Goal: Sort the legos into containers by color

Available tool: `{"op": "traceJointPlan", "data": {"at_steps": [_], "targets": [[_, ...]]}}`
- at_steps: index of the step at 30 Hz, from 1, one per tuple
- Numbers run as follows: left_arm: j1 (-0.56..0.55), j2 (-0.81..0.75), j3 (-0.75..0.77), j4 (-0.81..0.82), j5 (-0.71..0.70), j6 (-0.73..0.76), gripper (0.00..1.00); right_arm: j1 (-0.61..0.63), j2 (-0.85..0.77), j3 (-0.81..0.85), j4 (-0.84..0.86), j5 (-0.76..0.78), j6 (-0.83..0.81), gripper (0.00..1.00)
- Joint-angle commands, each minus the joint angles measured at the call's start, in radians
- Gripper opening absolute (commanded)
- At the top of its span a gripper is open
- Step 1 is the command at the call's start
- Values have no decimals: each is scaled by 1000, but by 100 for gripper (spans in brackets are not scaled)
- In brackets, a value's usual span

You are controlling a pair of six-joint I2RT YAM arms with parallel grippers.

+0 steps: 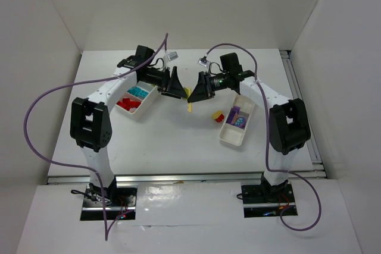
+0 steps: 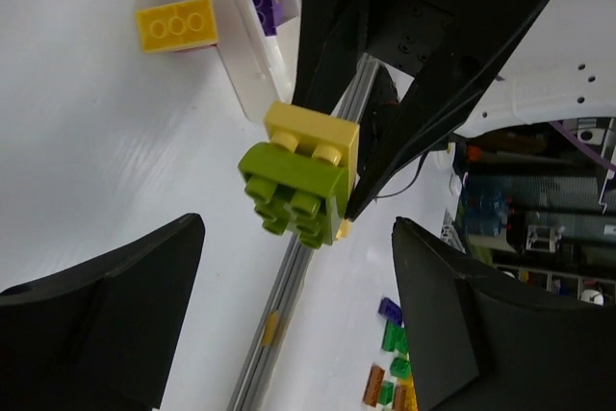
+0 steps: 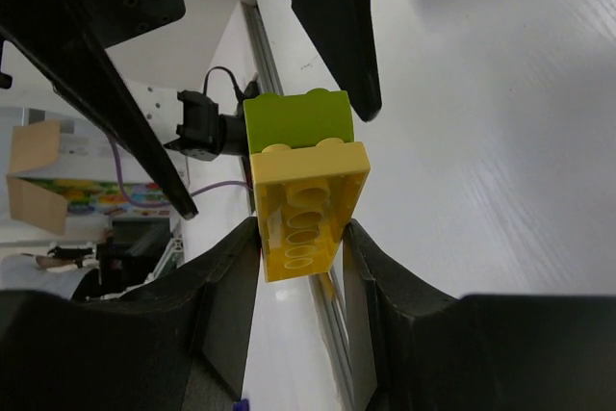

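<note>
**Two arms met over a stuck pair of bricks**

My right gripper [image 3: 301, 238], raised above the table, was clamped on a yellow lego [image 3: 308, 204] with a lime green lego [image 2: 294, 190] pressed onto its far end, beyond the fingertips. Facing it, my left gripper [image 2: 298, 226] stood wide apart, with the green piece hanging between its fingers and touching neither. Below and outboard of the right gripper lay a white tray [image 1: 233, 137] holding purple bricks, with a loose yellow brick [image 2: 176, 24] just beside it. Behind the left gripper a second tray [image 1: 136, 114] held red and cyan ones. I judged the step in hand to be splitting the joined pair so that each colour could be sorted on its own. Next, the left fingers would need to close squarely on the green brick's sides and pull it off while the right held firm. A skewed grip risked dropping both.
</note>
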Motion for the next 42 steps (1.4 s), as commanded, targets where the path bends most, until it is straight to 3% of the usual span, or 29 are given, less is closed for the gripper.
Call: {"op": "traceJointPlan", "data": {"at_steps": [1, 6, 11, 13, 22, 24, 32, 33, 36, 37, 39, 42], "targets": [[-10, 23, 45, -13, 57, 72, 90, 2, -9, 37, -54, -50, -51, 8], [-10, 32, 77, -14, 99, 88, 87, 2, -9, 28, -64, -50, -51, 8], [-10, 51, 77, -14, 134, 88, 63, 2, -9, 27, -64, -59, -51, 8], [-21, 51, 88, -4, 147, 88, 59, 2, 0, 37, -64, -59, -42, 8], [-39, 62, 88, 6, 185, 78, 58, 2, 0, 37, -54, -68, -42, 8], [-40, 62, 79, 6, 185, 78, 69, 2, 0, 37, -45, -77, -42, 8], [-40, 83, 79, 6, 136, 60, 73, 2, 0, 37, -45, -77, -42, 8], [-40, 83, 79, 6, 145, 60, 70, 2, 0, 37, -45, -77, -42, 8], [-40, 83, 88, 6, 157, 60, 40, 2, 0, 37, -45, -87, -42, 8], [-40, 83, 88, 6, 157, 60, 22, 2, 0, 37, -45, -87, -42, 8], [-40, 83, 97, 6, 157, 60, 0, 2, 0, 37, -45, -87, -42, 8], [-15, 83, 97, 6, 157, 42, 0, 2, 0, 15, -56, -48, -42, 6]]}}
